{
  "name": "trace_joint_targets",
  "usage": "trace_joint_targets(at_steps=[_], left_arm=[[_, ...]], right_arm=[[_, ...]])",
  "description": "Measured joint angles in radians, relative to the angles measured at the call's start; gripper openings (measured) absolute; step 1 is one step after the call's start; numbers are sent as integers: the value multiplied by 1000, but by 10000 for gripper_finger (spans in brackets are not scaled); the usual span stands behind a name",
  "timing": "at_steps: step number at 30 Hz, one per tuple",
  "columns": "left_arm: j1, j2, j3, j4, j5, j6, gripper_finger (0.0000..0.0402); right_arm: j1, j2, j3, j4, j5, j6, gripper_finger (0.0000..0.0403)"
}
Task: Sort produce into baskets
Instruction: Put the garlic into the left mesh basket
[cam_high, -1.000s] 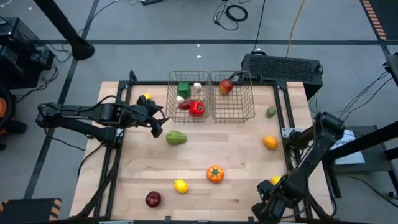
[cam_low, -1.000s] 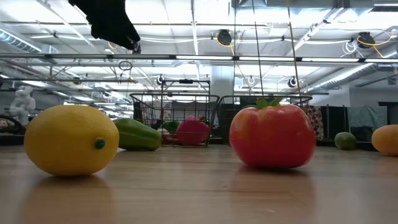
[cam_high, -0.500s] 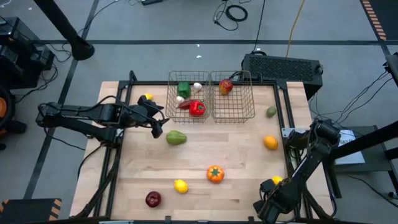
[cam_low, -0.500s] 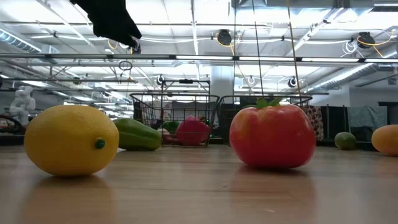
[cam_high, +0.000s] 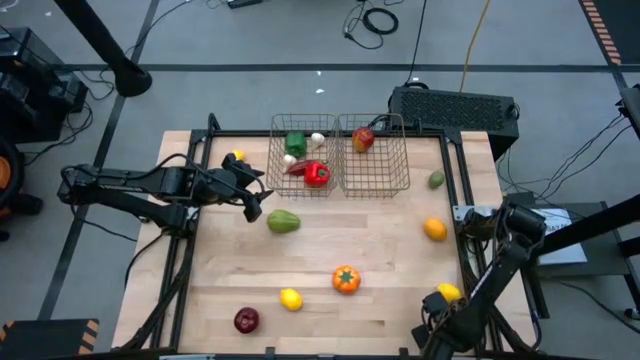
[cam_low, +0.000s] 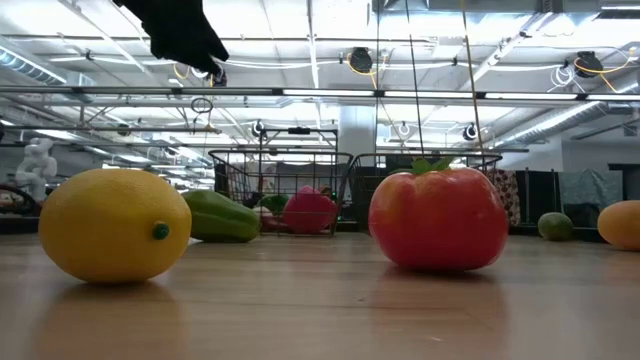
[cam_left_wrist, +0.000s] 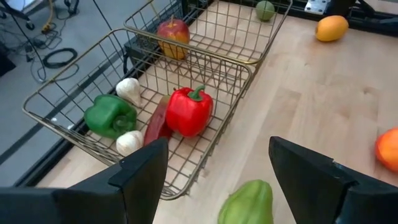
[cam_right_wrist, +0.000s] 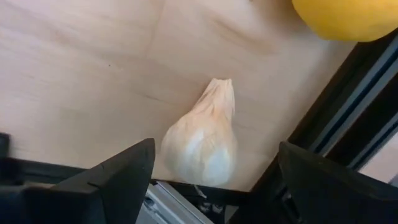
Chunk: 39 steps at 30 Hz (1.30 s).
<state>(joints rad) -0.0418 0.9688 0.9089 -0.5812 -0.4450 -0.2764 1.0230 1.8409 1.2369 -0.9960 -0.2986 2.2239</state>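
Two wire baskets stand side by side at the table's far edge. The left basket (cam_high: 274, 160) holds a green pepper (cam_left_wrist: 110, 115), a red pepper (cam_left_wrist: 188, 112), a chilli and two garlic bulbs. The right basket (cam_high: 406, 165) holds a red apple (cam_left_wrist: 173, 34). My left gripper (cam_high: 256, 206) hovers open near that left basket, above a long green pepper (cam_high: 283, 221) on the table. My right gripper (cam_right_wrist: 214, 149) is open at the near right corner, pointing down. Its fingers stand on either side of a white garlic bulb (cam_right_wrist: 202, 140) lying on the wood. A yellow lemon (cam_high: 448, 292) lies just beyond.
Loose on the table are an orange tomato-like fruit (cam_high: 346, 279), a lemon (cam_high: 290, 298), a red apple (cam_high: 246, 320), an orange (cam_high: 434, 229), a green lime (cam_high: 436, 180) and a small yellow fruit (cam_high: 237, 156). A black box (cam_high: 455, 105) sits behind the table. The table's dark frame rail (cam_right_wrist: 348, 106) runs right beside the garlic.
My right arm has sunk toward the table at its near right corner and tipped more steeply down. The lemon beside it now shows more fully from above. The produce has stayed where it was.
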Motion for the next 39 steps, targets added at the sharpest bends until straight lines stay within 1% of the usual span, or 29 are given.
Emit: trace_joint_targets(at_steps=[8,20,25,33,39], left_arm=[[0,0,0,-2,4,-6,286],[0,0,0,-3,7,-7,286],[0,0,0,-3,7,-7,286],[0,0,0,-3,7,-16,286],[0,0,0,-3,7,-25,286]], right_arm=[[14,21,0,4,16,14,324],[14,79,0,32,11,-45,271],[13,83,0,50,10,-55,247],[13,83,0,136,5,-54,212],[13,83,0,138,5,-53,203]])
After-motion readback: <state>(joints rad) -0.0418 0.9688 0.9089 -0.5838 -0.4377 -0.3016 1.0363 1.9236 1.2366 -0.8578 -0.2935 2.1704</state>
